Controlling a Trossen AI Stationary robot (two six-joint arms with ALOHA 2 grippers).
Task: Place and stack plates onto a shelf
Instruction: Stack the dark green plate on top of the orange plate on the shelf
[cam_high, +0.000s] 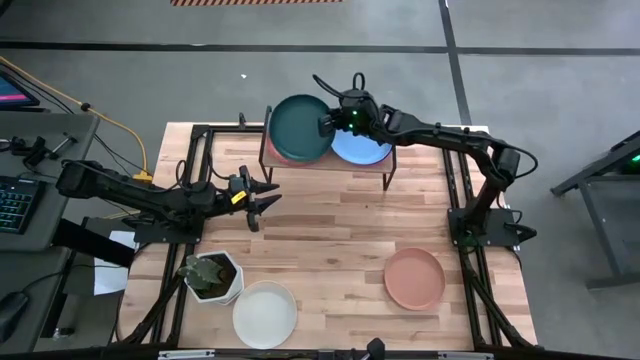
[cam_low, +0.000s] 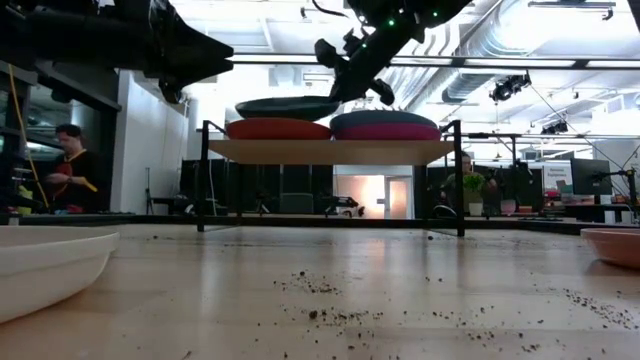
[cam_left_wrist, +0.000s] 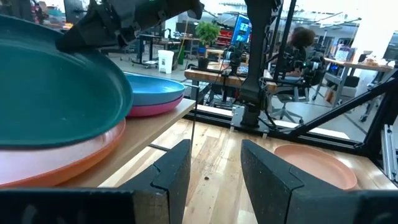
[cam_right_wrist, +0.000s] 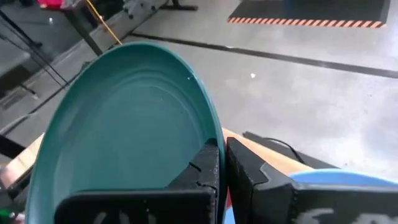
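The shelf (cam_high: 395, 168) stands at the table's far middle. On its left half lies a red plate (cam_low: 278, 129), and a dark teal plate (cam_high: 298, 127) is just over it, with my right gripper (cam_high: 327, 125) shut on it. Whether the teal plate rests on the red one I cannot tell. On the shelf's right half a light blue plate (cam_high: 362, 150) lies on a magenta plate (cam_low: 385, 131). A white plate (cam_high: 265, 313) and a salmon plate (cam_high: 414, 278) lie on the tabletop near the front. My left gripper (cam_high: 266, 197) stands open in front of the shelf, holding nothing. My right gripper pinches the teal plate's rim (cam_right_wrist: 208, 134) between its two fingers, on the side of the plate that faces the light blue plate. The fingers (cam_right_wrist: 208, 168) come from the table's right, slanting down. The plate lies nearly level over the red plate.
A white hexagonal plant pot (cam_high: 212, 276) stands at the near left beside the white plate. Soil crumbs (cam_low: 330, 315) are scattered on the tabletop. Bare wood lies between the shelf and the front plates. A person (cam_low: 68, 170) stands in the room beyond the table.
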